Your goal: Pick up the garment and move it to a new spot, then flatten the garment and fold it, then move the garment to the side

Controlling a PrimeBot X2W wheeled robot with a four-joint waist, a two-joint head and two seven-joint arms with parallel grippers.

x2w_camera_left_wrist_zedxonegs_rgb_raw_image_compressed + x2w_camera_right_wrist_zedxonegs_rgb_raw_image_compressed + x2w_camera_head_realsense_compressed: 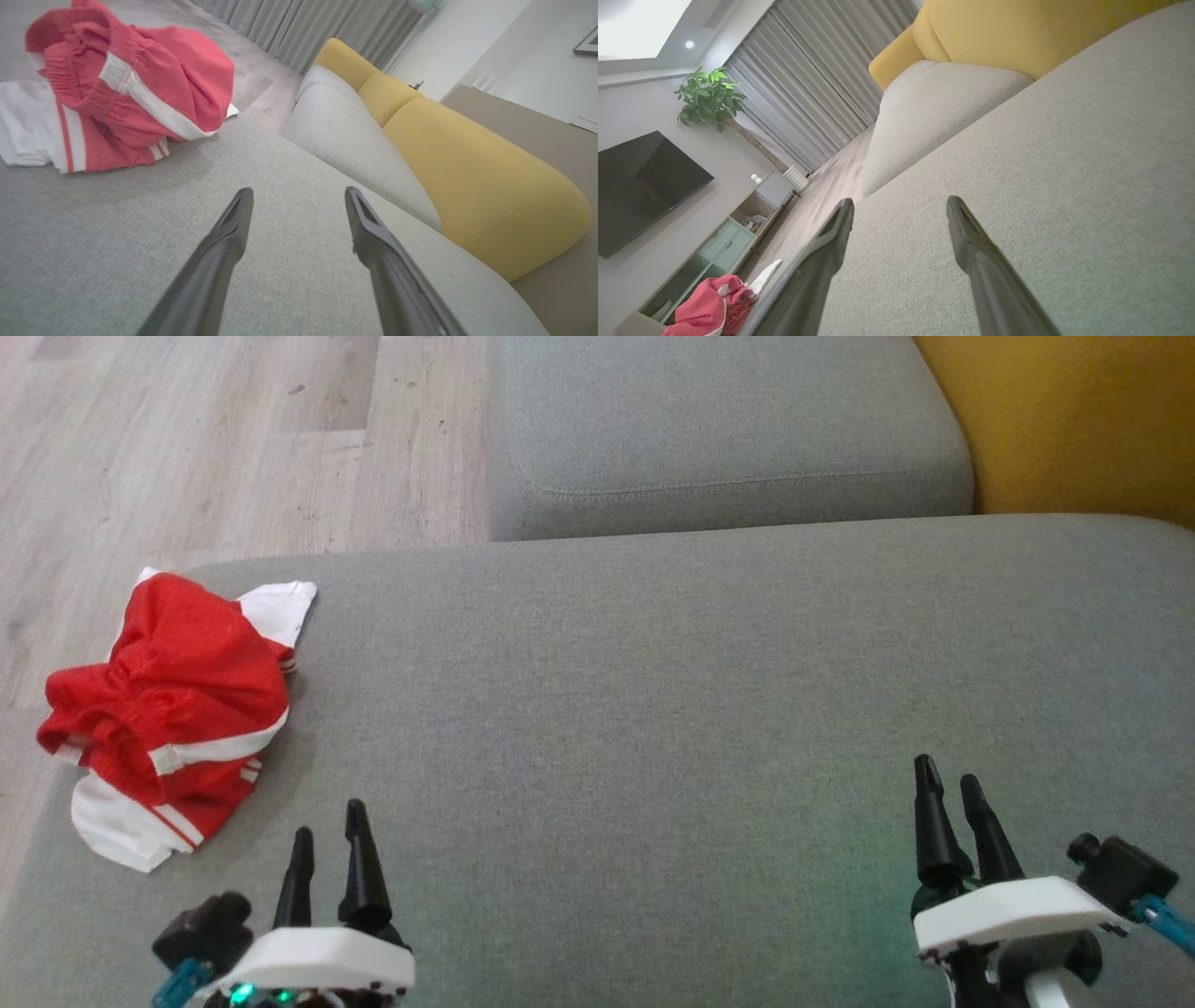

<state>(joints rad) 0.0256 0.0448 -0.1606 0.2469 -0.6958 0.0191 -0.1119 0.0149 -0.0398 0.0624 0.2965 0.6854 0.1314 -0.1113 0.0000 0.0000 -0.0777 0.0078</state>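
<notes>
The garment [168, 709], red shorts with white stripes and panels, lies bunched in a heap at the left of the head view, on the left end of the grey seat [653, 709] near its rounded corner. A little of it overhangs toward the wooden floor [187, 429]. The waistband is rucked and the legs are folded under each other, so nothing looks flattened, and I judge the first pick-up is the step in hand. The left jaws sit at the lower left, just below and right of the heap without touching it. Their two dark fingers [359, 868] are spread with nothing between them, probably ready for that grab. In the left wrist view the garment [126, 88] fills the upper left while the fingers point past it at bare cloth. The right jaws, at the lower right and well apart from the shorts, are also spread and empty. The wide bare middle of the seat between the arms seems the likely spot for laying the shorts out. A second grey cushion [728, 429] and a yellow backrest [1074, 420] lie along the top.
</notes>
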